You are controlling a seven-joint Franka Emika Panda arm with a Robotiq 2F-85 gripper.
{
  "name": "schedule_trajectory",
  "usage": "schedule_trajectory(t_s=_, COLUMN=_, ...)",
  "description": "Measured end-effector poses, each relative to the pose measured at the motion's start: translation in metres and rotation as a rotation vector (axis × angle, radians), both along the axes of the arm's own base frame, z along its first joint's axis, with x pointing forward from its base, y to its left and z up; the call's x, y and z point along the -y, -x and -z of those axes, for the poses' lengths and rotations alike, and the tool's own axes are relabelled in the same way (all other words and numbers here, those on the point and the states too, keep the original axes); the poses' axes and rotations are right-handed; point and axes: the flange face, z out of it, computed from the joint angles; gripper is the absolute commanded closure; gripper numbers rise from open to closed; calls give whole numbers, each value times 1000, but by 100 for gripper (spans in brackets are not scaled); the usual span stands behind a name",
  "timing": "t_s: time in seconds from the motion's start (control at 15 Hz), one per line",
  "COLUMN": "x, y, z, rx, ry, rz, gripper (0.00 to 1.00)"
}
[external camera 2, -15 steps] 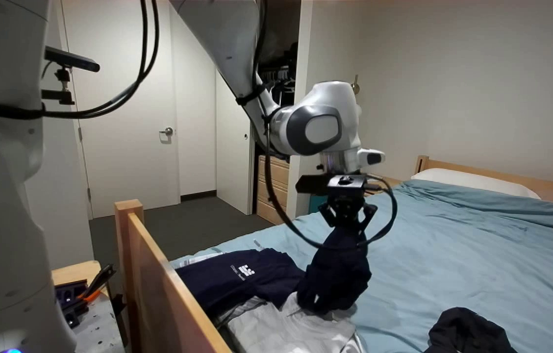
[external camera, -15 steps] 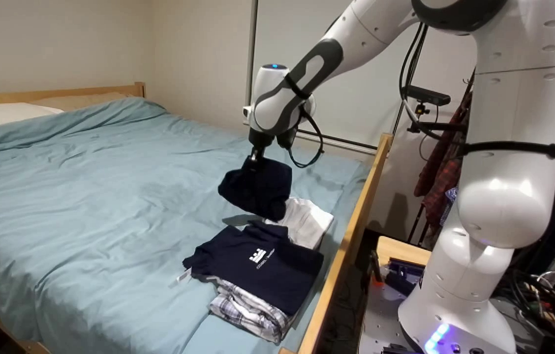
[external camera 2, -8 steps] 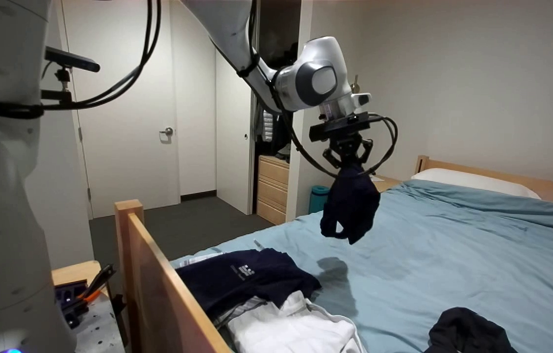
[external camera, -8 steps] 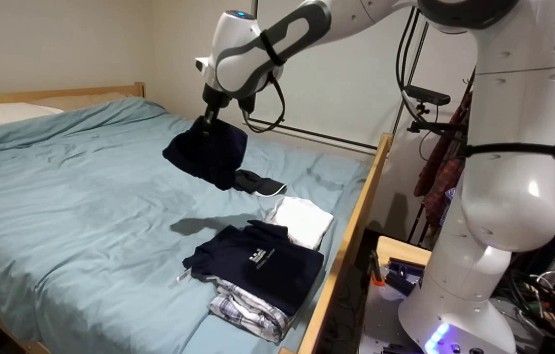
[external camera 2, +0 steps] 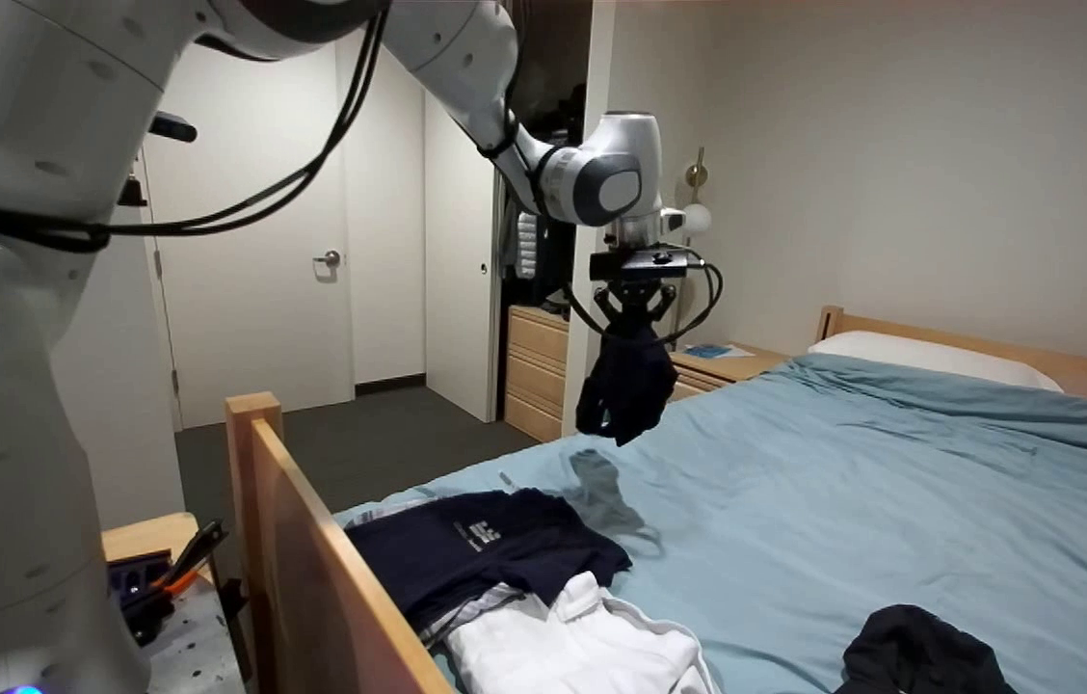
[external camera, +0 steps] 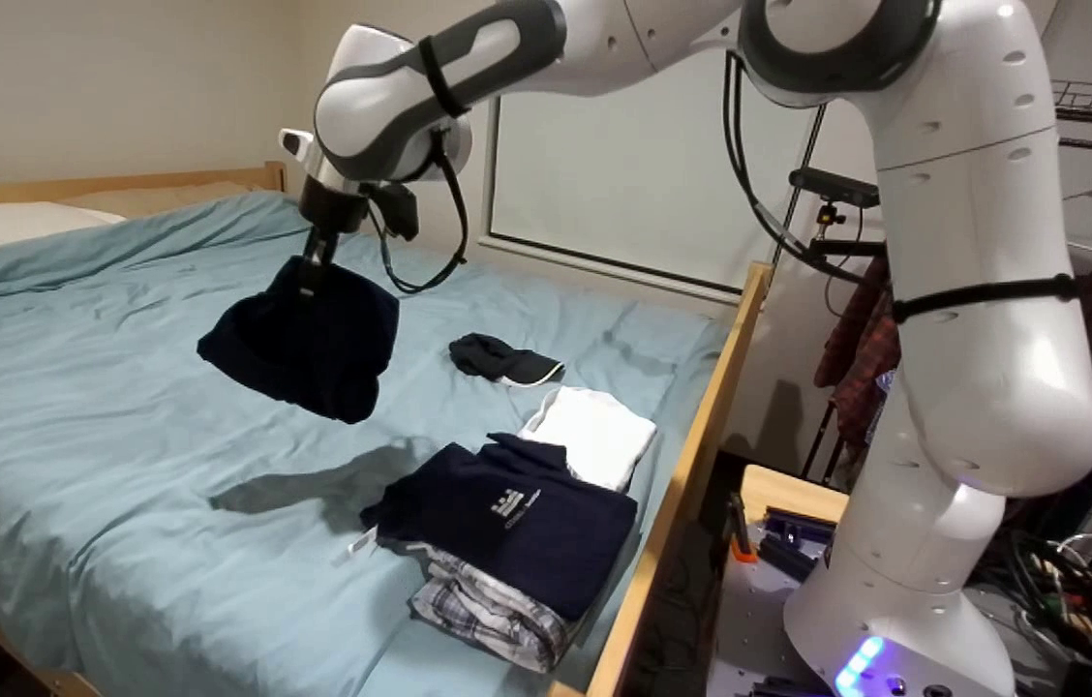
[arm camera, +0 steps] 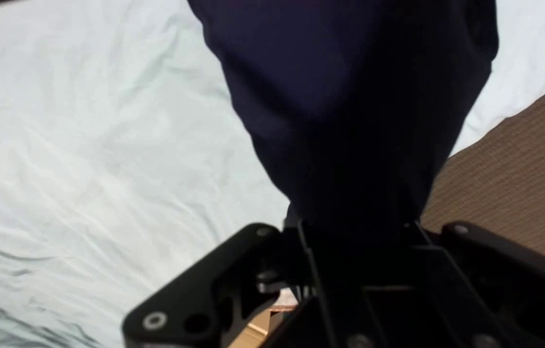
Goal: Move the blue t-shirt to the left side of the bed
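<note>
My gripper (external camera: pixel 310 287) is shut on the blue t-shirt (external camera: pixel 333 353), a very dark navy bundle that hangs above the bed (external camera: pixel 101 407). In an exterior view the t-shirt (external camera 2: pixel 628 386) hangs close to the bed's far edge, clear of the sheet. Its shadow falls on the sheet below. In the wrist view the t-shirt (arm camera: pixel 301 72) fills the upper middle and narrows down between the fingers of the gripper (arm camera: pixel 355 231); the cloth hides the fingertips' inner faces.
A folded navy shirt with a white logo (external camera: pixel 546 513) lies on plaid cloth (external camera: pixel 493 615). A white shirt (external camera: pixel 590 436) and a black cap (external camera: pixel 498 360) lie behind. The wooden footboard (external camera 2: pixel 331 559) rises beside the pile. A nightstand (external camera 2: pixel 736 361) stands past the far edge.
My gripper has lifted the t-shirt from beside the white shirt and carried it toward the bed's open edge by the floor. The cap and white shirt are now uncovered. The other clothes have not moved.
</note>
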Motion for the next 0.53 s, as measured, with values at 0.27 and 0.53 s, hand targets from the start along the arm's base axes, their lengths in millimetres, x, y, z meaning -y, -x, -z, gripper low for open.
schedule_trajectory(t_s=0.27, x=36, y=-2, z=54, rx=-230, ry=-112, rz=8, gripper=91)
schedule_trajectory(t_s=0.53, x=38, y=0, z=96, rx=-413, ry=-222, rz=-78, gripper=91)
